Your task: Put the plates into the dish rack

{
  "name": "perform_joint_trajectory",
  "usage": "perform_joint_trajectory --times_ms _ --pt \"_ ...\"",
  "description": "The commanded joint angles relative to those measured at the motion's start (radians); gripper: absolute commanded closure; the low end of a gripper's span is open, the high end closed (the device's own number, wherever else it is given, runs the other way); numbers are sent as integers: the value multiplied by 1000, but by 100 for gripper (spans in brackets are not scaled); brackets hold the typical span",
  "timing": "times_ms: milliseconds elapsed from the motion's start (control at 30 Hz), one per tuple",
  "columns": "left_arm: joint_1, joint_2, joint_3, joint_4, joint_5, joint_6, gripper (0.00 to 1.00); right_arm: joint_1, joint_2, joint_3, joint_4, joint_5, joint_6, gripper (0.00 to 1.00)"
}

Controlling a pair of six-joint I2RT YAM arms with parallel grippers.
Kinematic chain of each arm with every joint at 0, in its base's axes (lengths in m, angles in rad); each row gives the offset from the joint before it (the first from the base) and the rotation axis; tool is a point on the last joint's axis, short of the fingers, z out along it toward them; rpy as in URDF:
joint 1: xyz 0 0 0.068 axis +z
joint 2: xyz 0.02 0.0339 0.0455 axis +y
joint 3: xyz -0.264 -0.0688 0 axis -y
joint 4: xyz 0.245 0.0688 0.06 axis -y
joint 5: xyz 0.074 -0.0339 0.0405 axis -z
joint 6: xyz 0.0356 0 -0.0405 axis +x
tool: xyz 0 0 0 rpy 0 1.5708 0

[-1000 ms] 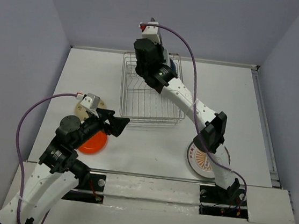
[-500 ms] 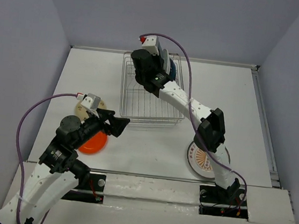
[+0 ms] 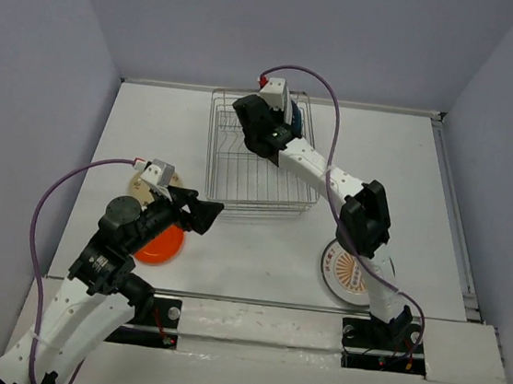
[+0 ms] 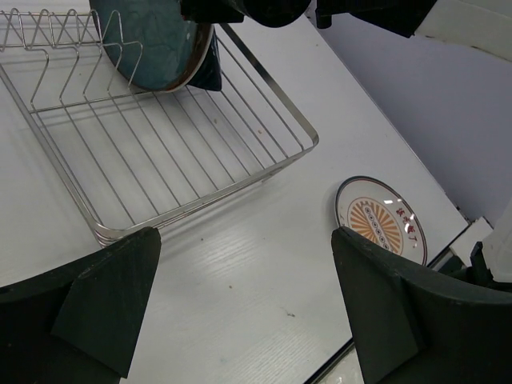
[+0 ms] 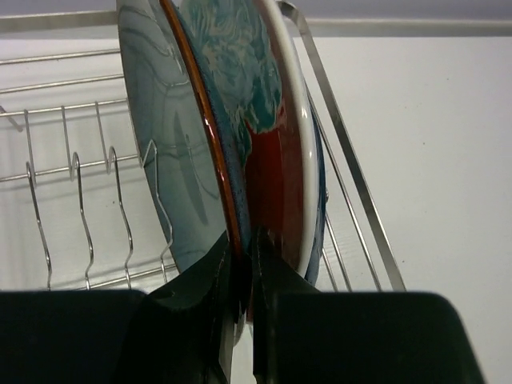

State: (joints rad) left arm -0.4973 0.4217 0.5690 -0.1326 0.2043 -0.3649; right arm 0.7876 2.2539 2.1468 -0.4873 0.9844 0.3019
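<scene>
Right wrist: right gripper [image 5: 243, 244] jaws nearly closed, pinching teal-grey plate [image 5: 184, 160] rim.

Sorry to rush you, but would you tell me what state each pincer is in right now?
Left pincer: open, holding nothing.
Right pincer: closed on the rim of the grey-teal plate.

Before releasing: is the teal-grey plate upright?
Upright: the teal-grey plate stands on edge in the dish rack, right gripper pinching its rim.
</scene>
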Motion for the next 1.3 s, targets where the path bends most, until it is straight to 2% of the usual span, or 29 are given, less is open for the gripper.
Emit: perform_joint_trajectory --times_ms 0,33,67,133,167,233,367,400,500,533,633,667,733,933,1000,1100,1267 --pt "-3 11 17 31 0 1 1 6 -65 -2 62 24 141 88" --pt "-4 11 17 31 0 1 1 6 -71 -4 61 13 143 81" --pt "-3 14 17 34 1 1 1 6 -91 -5 62 4 141 67" --pt "-4 17 17 33 3 3 1 6 -111 -1 61 -38 122 49" --pt "-3 19 17 33 1 1 1 6 -123 4 61 -56 114 36" --pt "-4 20 15 34 1 1 1 6 -180 -8 61 -124 102 30" --pt "-4 19 15 34 0 3 1 6 -327 -120 61 -239 69 30" --pt "-4 17 15 33 0 1 1 -4 -365 -164 59 -259 63 30" --pt "-4 6 14 34 1 1 1 -14 -571 -442 61 -312 88 33" --pt "-4 2 14 36 1 0 1 -30 -690 -613 61 -341 121 46" --pt "-4 -6 12 39 7 0 1 -54 -871 -865 52 -429 210 76" --pt "-4 -8 12 39 9 0 1 -54 -930 -1007 33 -449 235 91" --pt "-3 -9 12 41 10 0 1 -63 -1118 -1158 -57 -496 328 93" --pt "3 -18 12 44 15 -2 1 -64 -1304 -1409 -239 -667 549 93" --pt "9 -20 11 44 12 -2 1 -64 -1341 -1473 -267 -661 601 93" --pt "11 -23 11 45 10 -2 1 -64 -1341 -1524 -267 -639 643 90" --pt "11 -15 9 44 12 -2 1 -99 -1223 -1535 -229 -602 649 88"
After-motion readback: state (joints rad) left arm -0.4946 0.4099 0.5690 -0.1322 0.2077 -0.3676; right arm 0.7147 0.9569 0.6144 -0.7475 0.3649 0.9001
